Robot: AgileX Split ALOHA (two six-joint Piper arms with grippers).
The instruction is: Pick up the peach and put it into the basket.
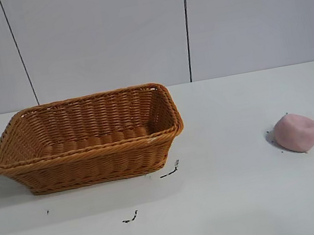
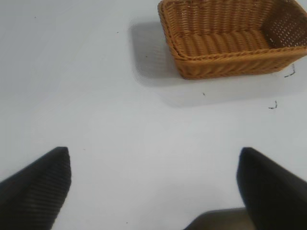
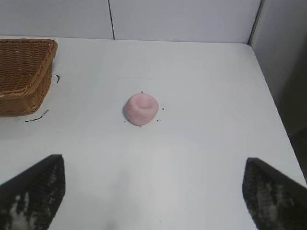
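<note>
Right now I have the peach (image 1: 296, 133) sitting on the white table (image 1: 237, 200) at the right edge of the exterior frame, well apart from the basket (image 1: 91, 158), which fills the left half of that frame and stands upright with its open top showing only bare weave. A few small dark scraps (image 1: 170, 171) lie on the table just beside the basket's near right corner. Neither arm shows in the exterior frame. From my left wrist camera the left gripper (image 2: 153, 187) is spread wide, nothing between its dark fingers (image 2: 41, 187), with the basket at the upper right of that frame. From my right wrist camera the right gripper (image 3: 153, 191) is likewise wide open and holding nothing, the peach in mid-frame beyond its fingers (image 3: 273, 196).
</note>
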